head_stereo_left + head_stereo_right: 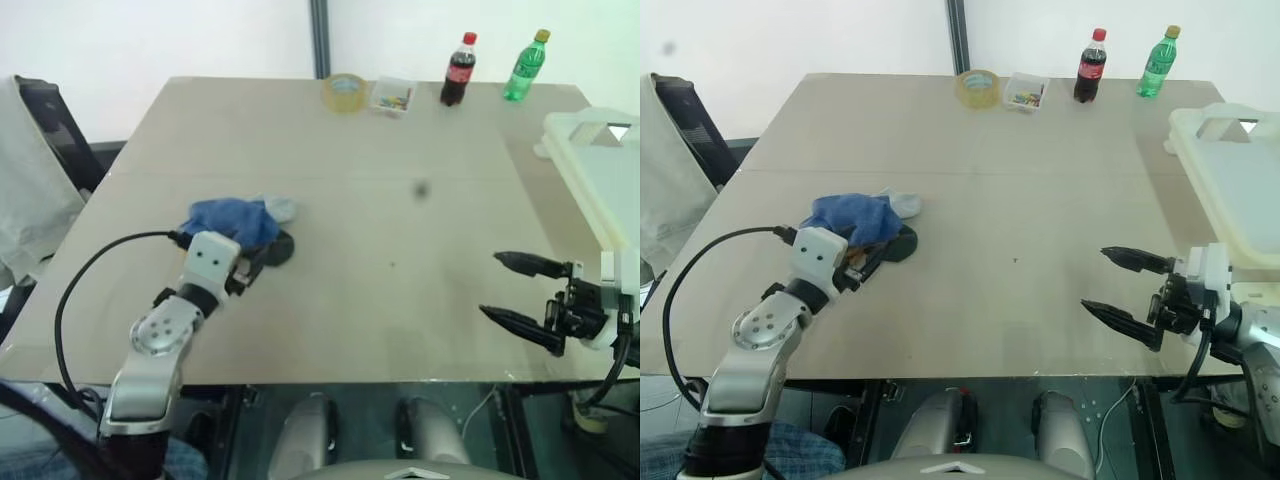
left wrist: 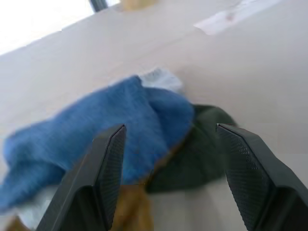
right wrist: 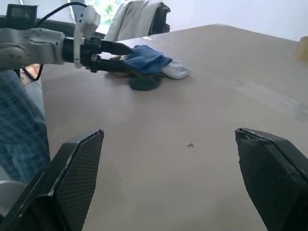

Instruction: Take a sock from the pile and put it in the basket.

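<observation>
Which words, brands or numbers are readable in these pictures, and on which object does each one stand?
No text can be read with certainty.
Dark cola bottle: its red label is too small to read.
Green bottle: its label is too small to read.
Small clear box: only coloured bits show, no lettering.
Tape roll, the basket and the pile: no print visible.

The left arm (image 1: 165, 335) is built of silver-grey rounded metal links with dark round screw heads on its elbow housing, ending in a white boxy wrist block with two small dark dots, and a black cable (image 1: 75, 290) loops from that block round toward 7 o'clock. The right gripper (image 1: 1118, 290) has two slim black tapering fingers on a black mount with a white bracket behind and a black cable below. In the wrist views, the finger pads (image 3: 79, 180) are black with a fine cross-hatched texture.
</observation>
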Robot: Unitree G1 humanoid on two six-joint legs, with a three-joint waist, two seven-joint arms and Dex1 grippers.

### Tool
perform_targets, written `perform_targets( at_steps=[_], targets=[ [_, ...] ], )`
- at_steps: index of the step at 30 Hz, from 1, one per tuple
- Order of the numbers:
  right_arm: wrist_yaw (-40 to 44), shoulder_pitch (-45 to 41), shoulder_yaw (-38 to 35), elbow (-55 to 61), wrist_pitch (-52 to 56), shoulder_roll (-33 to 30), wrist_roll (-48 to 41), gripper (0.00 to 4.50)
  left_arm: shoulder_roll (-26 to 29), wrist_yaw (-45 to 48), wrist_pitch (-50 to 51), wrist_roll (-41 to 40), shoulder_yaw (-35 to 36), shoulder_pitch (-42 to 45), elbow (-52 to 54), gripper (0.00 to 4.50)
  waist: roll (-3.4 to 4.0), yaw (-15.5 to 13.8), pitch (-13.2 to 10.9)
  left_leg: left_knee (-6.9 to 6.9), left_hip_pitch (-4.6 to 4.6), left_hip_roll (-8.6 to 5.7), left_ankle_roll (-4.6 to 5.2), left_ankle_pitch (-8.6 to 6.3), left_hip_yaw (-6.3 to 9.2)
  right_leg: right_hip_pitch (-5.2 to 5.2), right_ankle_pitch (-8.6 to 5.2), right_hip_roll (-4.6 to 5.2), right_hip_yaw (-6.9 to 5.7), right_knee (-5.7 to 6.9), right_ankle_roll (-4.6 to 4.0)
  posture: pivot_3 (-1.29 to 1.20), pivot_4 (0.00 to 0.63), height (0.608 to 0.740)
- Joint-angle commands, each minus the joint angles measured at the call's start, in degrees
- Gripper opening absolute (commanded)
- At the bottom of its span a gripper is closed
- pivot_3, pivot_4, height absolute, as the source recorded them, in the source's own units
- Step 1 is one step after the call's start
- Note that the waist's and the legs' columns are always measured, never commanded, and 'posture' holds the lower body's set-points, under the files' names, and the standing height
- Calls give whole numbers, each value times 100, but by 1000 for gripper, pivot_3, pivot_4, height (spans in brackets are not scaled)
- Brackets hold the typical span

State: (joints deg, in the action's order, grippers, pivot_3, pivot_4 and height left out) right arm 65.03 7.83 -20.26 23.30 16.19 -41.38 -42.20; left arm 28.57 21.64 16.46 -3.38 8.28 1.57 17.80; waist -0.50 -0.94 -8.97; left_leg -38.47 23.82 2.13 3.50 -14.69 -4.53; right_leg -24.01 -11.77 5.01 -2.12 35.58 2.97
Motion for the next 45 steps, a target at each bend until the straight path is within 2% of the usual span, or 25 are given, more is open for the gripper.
perform_targets(
  at_steps=[1,18,21,24,26,33,39,42,45],
  targets=[
    [-22,-54,-49,163,-16,-46,-73,4469,113,-185,-110,313,-2,165,-119,3191,0,7,0,0,-1,0,0,0,0,0,0,0,0,1,0,0,150,740],
    [-153,68,-39,85,-141,127,96,4469,565,50,-993,908,-73,-92,-599,3191,-1,4,-1,-4,-4,2,-1,0,-3,0,0,3,2,9,0,0,150,740],
    [-163,89,-53,89,-142,135,100,4500,546,50,-1050,917,-51,-85,-607,2301,-1,5,-1,-4,-4,2,-1,0,-5,0,1,4,3,9,0,0,150,740],
    [-166,112,-42,77,-161,149,125,4500,532,73,-1097,891,-46,-91,-575,834,-1,6,-1,-4,-4,2,-1,0,-4,0,1,4,2,11,0,0,150,740],
    [-170,142,-38,89,-175,163,135,4500,535,86,-1122,887,-47,-120,-534,22,-1,5,-1,-4,-4,2,-1,1,-5,0,1,4,3,12,0,0,150,740],
    [-169,180,-26,77,-187,151,142,4500,401,249,-689,702,-221,100,-186,22,-1,-4,-1,-8,-4,1,0,1,-4,1,1,3,2,15,0,0,150,740],
    [-186,129,-23,39,-188,134,143,4500,-161,411,1400,407,-938,517,549,22,-3,7,0,-28,-6,-1,0,1,0,13,1,0,2,25,3,0,150,740],
    [-181,76,26,8,-183,125,156,4500,-616,377,1918,365,-1492,960,477,22,-4,2,-1,-34,-7,-1,1,1,4,15,1,-5,2,30,4,0,150,740],
    [-156,-18,54,-58,-181,84,161,4500,-1174,411,2939,110,-1900,1567,304,22,-5,-23,-1,-62,-5,-1,1,1,25,33,0,-12,-11,33,4,0,150,740]
  ],
)
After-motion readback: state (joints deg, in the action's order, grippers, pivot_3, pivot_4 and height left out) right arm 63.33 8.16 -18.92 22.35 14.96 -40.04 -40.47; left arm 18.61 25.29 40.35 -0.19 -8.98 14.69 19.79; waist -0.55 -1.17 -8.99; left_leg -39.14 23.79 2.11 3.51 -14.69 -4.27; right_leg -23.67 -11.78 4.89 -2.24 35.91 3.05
